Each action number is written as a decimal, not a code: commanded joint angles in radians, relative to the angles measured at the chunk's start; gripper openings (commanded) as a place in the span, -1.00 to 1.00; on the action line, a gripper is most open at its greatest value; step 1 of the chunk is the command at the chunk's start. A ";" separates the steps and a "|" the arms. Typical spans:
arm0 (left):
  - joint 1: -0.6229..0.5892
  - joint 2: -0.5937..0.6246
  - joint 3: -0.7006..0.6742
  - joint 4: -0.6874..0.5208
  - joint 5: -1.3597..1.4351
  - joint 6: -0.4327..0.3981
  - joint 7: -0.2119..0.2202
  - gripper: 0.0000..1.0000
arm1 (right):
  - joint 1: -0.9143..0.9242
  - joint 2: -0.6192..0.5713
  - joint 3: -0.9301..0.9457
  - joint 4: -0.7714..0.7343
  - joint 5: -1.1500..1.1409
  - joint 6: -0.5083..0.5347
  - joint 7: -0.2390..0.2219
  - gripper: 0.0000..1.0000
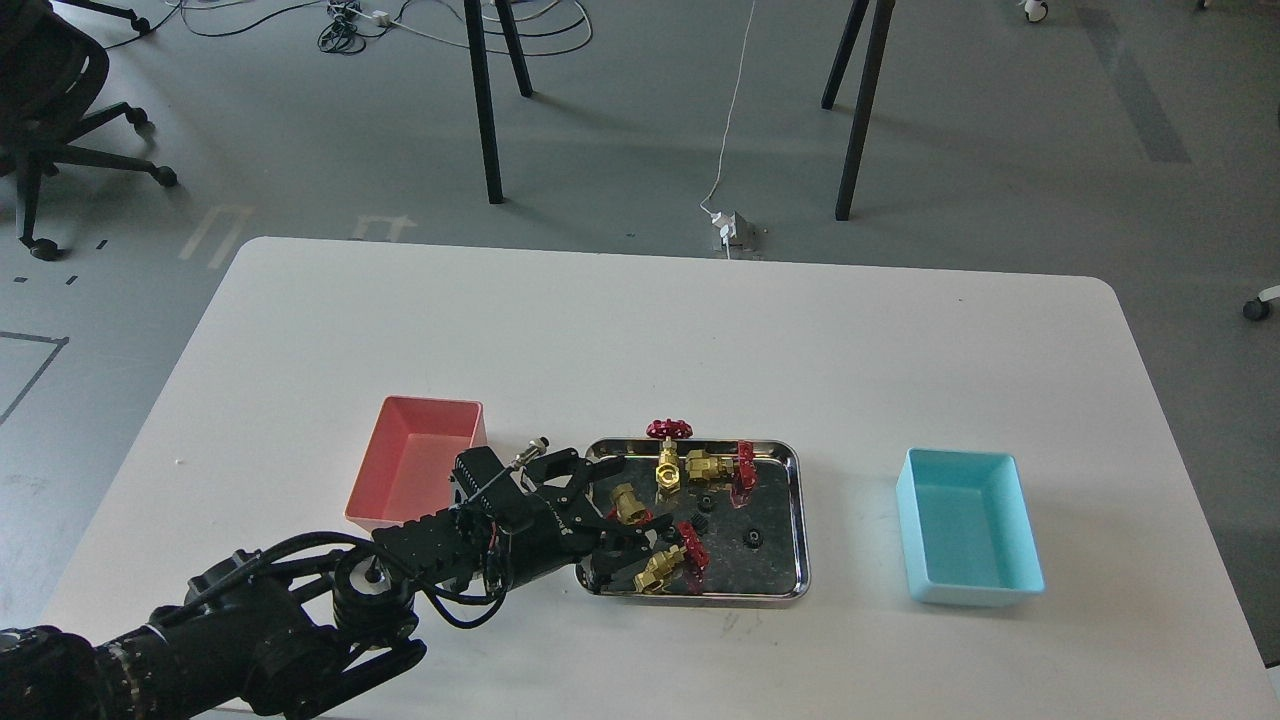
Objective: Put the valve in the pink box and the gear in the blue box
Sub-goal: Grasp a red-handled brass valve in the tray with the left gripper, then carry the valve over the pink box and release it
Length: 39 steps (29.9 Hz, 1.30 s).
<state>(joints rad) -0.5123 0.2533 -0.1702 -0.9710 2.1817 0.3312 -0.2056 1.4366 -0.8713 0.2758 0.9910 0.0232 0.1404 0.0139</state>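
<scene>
My left gripper (612, 512) is low over the left end of the steel tray (800, 520). It is open, with its jaws either side of a brass valve with a red handwheel (628, 502). I cannot tell whether the fingers touch it. Another valve (660, 566) lies just in front of the lower finger. Two more valves (668, 462) (714, 465) lie at the tray's back. Tiny black gears (708, 501) (753, 540) lie in the tray's middle. The pink box (415, 470) stands left of the tray and looks empty. The blue box (968, 525) stands to the right and is empty. The right gripper is out of view.
The white table (700, 340) holds the tray and both boxes. My left arm (300, 620) crosses the front left of the table, just in front of the pink box. Chair and stand legs (485, 100) are on the floor beyond the table.
</scene>
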 commanded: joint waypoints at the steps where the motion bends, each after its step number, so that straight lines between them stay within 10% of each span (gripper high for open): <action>1: 0.000 -0.002 0.000 0.003 0.000 0.002 0.000 0.24 | -0.002 0.000 -0.001 0.001 0.000 0.001 0.000 0.99; 6: 0.003 -0.003 -0.002 0.003 0.000 -0.001 0.006 -0.43 | -0.001 0.000 -0.003 0.000 0.000 0.001 0.001 0.99; 12: 0.006 0.015 -0.018 -0.017 0.000 -0.001 0.006 -0.71 | -0.008 0.003 -0.004 -0.005 -0.032 -0.001 0.001 0.99; 25: 0.009 0.337 -0.221 -0.345 -0.239 -0.055 0.043 -0.74 | -0.018 0.051 -0.010 -0.083 -0.048 0.013 0.001 0.99; 39: 0.146 0.463 -0.210 -0.292 -0.295 0.037 0.032 -0.73 | -0.015 0.071 -0.009 -0.081 -0.068 0.004 0.001 0.99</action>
<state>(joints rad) -0.3749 0.7245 -0.3865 -1.3002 1.8869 0.3598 -0.1738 1.4216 -0.8036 0.2668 0.9084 -0.0444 0.1464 0.0154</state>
